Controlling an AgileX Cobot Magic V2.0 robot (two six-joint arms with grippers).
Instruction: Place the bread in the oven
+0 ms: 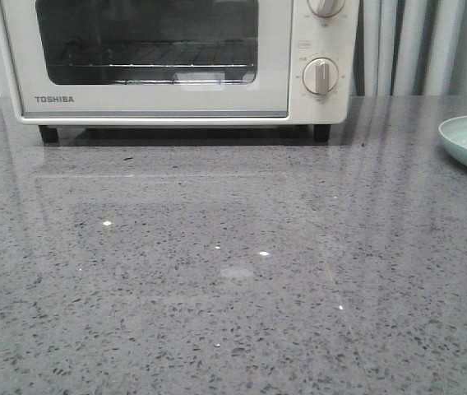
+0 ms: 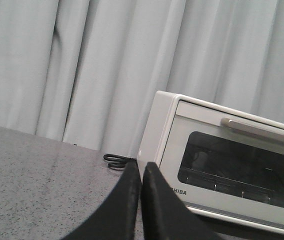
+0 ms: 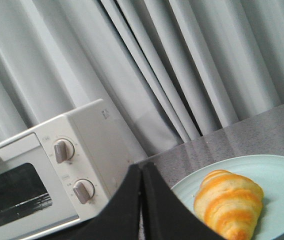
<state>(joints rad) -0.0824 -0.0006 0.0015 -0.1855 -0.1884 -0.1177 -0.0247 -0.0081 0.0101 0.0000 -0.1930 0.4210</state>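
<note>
Bread (image 3: 229, 204) sits untouched on its pale plate (image 3: 282, 175) just beside the right end effector (image 3: 142, 172), fingers pressed together, while the left end effector (image 2: 142, 167), likewise closed, faces the oven (image 2: 222, 165) with door shut — so we're at the start, opening that door by its handle (image 2: 259, 131) looks first.

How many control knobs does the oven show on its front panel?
2. Both sit on the oven panel right of the door, one above the other: upper knob, lower knob. The front view crops the upper one.
</note>
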